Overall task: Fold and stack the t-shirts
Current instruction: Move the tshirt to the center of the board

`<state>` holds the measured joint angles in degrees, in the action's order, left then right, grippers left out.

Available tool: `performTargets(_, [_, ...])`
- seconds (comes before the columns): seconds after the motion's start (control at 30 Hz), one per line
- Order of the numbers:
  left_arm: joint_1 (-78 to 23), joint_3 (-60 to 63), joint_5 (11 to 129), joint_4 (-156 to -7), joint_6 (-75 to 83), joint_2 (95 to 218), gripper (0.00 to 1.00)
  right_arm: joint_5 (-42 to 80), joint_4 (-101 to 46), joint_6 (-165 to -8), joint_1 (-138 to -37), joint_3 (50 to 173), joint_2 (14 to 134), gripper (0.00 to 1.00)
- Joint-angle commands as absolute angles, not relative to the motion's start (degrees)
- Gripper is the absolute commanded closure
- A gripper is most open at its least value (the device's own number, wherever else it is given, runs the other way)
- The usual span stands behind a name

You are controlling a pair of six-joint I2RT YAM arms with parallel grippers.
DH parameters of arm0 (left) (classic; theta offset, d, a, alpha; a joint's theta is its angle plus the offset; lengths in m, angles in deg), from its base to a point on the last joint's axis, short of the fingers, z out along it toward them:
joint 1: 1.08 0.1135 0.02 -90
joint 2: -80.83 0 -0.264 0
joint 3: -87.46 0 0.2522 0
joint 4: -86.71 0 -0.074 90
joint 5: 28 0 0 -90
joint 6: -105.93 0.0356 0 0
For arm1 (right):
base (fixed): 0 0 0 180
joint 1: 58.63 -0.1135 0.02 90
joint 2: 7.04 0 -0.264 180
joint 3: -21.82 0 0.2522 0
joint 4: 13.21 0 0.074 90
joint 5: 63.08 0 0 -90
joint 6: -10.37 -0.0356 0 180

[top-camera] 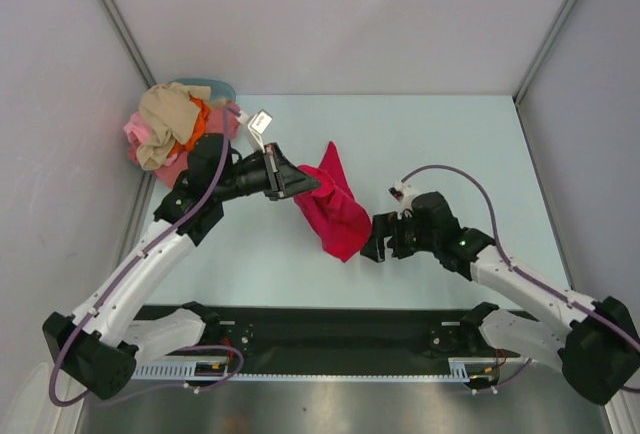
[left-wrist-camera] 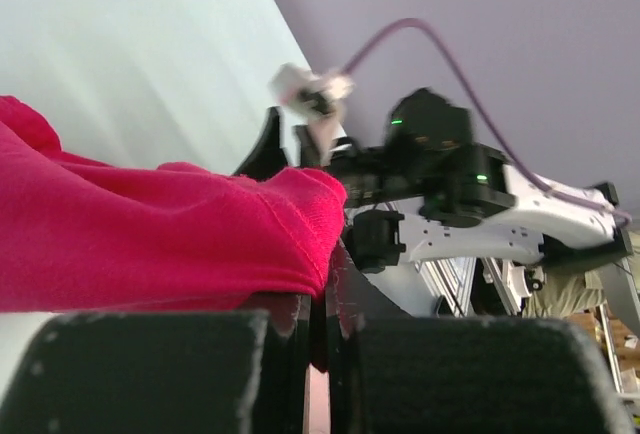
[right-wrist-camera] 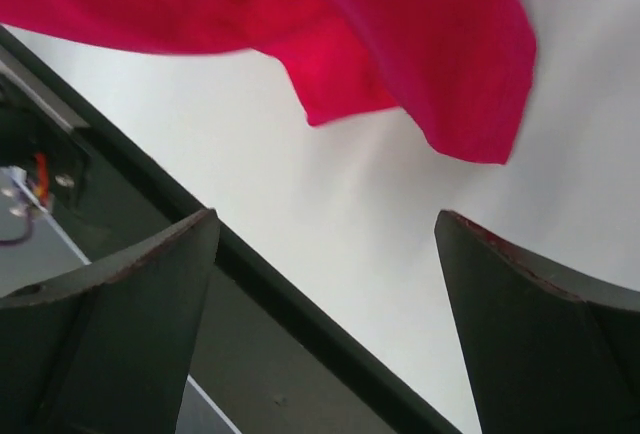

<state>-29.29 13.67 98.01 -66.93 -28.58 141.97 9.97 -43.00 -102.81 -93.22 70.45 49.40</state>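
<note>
Crimson t-shirt (top-camera: 335, 209), one; heap (top-camera: 165, 129), roughly four

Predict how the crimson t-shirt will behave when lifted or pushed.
Likely floppy: the crimson t-shirt droops in folds from the left end effector, which pinches one edge. Probably light, since that single pinch seems to carry part of it. Pushed, it would likely bunch rather than slide; the cloth wrinkles softly.
</note>
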Motion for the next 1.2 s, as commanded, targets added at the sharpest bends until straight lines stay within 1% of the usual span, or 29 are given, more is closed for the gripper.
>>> performTargets(0.0, [-29.12, 13.94, 100.76, -69.25, -27.49, 138.84, 1.00, 16.45, -33.58, -100.29, -96.24, 69.07, 53.58, 0.05])
performTargets(0.03, [-29.12, 14.02, 101.02, -69.08, -27.66, 138.05, 1.00, 18.89, -32.43, -99.68, -97.55, 69.06, 54.65, 0.06])
performTargets(0.07, [-29.12, 14.20, 101.46, -69.07, -27.93, 137.61, 1.00, 24.84, -29.72, -99.41, -99.83, 68.98, 55.44, 0.06])
performTargets(0.13, [-29.12, 14.03, 102.34, -68.99, -28.19, 136.65, 1.00, 28.66, -25.68, -98.10, -100.38, 68.19, 57.19, 0.08])
performTargets(0.2, [-29.12, 13.33, 102.69, -68.81, -28.46, 136.03, 1.00, 28.85, -18.38, -96.43, -100.38, 67.22, 58.60, 0.09])
performTargets(0.23, [-29.12, 12.80, 103.30, -68.64, -28.37, 135.94, 1.00, 28.42, -16.18, -95.63, -100.38, 66.87, 60.27, 0.11])
performTargets(0.27, [-29.12, 12.36, 103.75, -68.03, -28.37, 135.94, 1.00, 29.28, -13.29, -94.41, -100.38, 67.04, 61.24, 0.20])
performTargets(0.33, [-29.12, 11.22, 104.80, -67.76, -28.37, 135.76, 1.00, 32.61, -10.99, -95.01, -100.12, 67.39, 62.82, 0.27])
performTargets(0.37, [-29.12, 10.95, 105.15, -67.93, -28.63, 135.33, 1.00, 32.02, -8.63, -95.53, -99.59, 67.83, 63.61, 0.41])
performTargets(0.4, [-29.12, 10.51, 105.50, -67.85, -28.81, 135.23, 1.00, 31.58, -7.12, -95.62, -99.06, 67.75, 63.62, 0.48])
performTargets(0.43, [-29.12, 10.34, 106.38, -67.76, -28.90, 135.06, 1.00, 31.58, -5.80, -95.63, -99.15, 67.83, 63.36, 0.60])
performTargets(0.47, [-29.12, 10.07, 107.17, -67.76, -28.98, 134.88, 1.00, 32.36, -4.75, -95.97, -99.15, 68.44, 61.97, 0.73])
performTargets(0.5, [-29.12, 9.55, 107.87, -67.84, -28.98, 134.80, 1.00, 33.58, -5.00, -97.11, -99.15, 68.88, 60.39, 0.93])
performTargets(0.53, [-29.12, 9.20, 108.75, -68.02, -29.07, 134.71, 1.00, 35.42, -5.43, -97.73, -99.23, 69.32, 58.89, 1.00])
performTargets(0.57, [-29.12, 8.93, 110.76, -68.89, -29.16, 134.71, 1.00, 39.01, -6.74, -98.08, -99.15, 69.68, 54.79, 1.00])
performTargets(0.63, [-29.12, 8.23, 113.05, -70.12, -29.77, 134.97, 1.00, 44.55, -10.43, -98.35, -98.97, 72.48, 50.55, 1.00])
performTargets(0.67, [-29.12, 7.88, 114.55, -70.91, -29.95, 135.23, 1.00, 50.59, -15.75, -98.00, -98.71, 73.97, 48.09, 1.00])
performTargets(0.7, [-29.21, 6.92, 115.17, -71.27, -30.21, 136.10, 1.00, 53.43, -18.77, -97.48, -98.36, 78.34, 44.32, 1.00])
performTargets(0.77, [-29.64, 5.86, 116.14, -72.58, -31.35, 137.16, 1.00, 60.80, -26.14, -93.62, -97.22, 82.93, 40.44, 1.00])
performTargets(0.8, [-29.99, 4.89, 117.01, -73.55, -31.88, 137.69, 1.00, 63.10, -27.05, -91.95, -96.95, 84.95, 36.68, 1.00])
performTargets(0.87, [-32.10, 3.75, 117.63, -75.83, -33.37, 139.45, 1.00, 68.11, -31.87, -86.94, -95.90, 91.72, 33.75, 1.00])
performTargets(1.0, [-37.28, -0.81, 116.59, -77.07, -34.43, 142.52, 1.00, 70.60, -36.19, -80.78, -95.46, 104.37, 29.35, 1.00])
performTargets(1.17, [-44.32, -4.69, 114.39, -77.78, -34.70, 143.85, 1.00, 66.40, -38.40, -77.62, -95.46, 119.12, 28.38, 1.00])
